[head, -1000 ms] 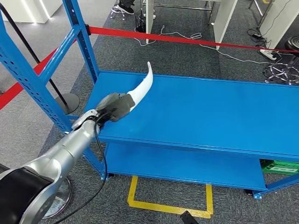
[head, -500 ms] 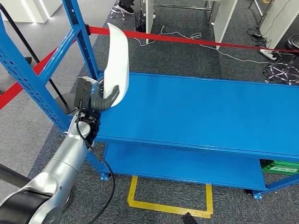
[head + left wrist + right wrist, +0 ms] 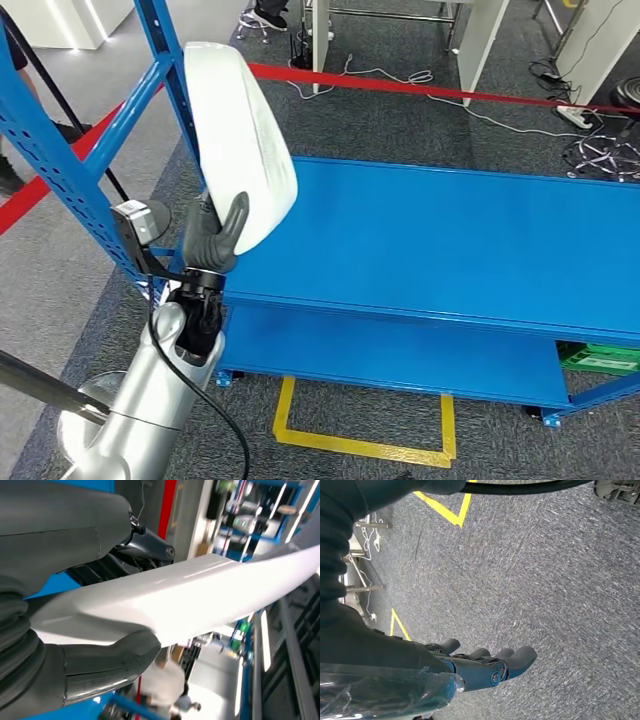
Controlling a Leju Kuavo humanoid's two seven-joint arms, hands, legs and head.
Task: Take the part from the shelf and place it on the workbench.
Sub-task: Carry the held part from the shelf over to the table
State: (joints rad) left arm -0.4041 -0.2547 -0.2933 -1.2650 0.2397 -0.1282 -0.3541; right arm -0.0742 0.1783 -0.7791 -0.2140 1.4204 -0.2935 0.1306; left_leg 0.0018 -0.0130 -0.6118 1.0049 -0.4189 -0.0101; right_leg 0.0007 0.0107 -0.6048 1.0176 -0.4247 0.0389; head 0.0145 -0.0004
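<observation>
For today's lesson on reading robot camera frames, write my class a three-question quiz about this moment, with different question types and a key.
1. True or false: the white curved part lies flat on the blue shelf.
2. Which hand holds the part?
A. left hand
B. right hand
3. Fill in: the right hand hangs over grey ____.

Key: 1 false, it is held up above the shelf; 2 A; 3 carpet.

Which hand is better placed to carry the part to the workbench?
Left. The left hand already grips the white part, lifted clear of the blue shelf. The right hand hangs over the carpet with fingers extended, holding nothing. The workbench's direction cannot be told.
</observation>
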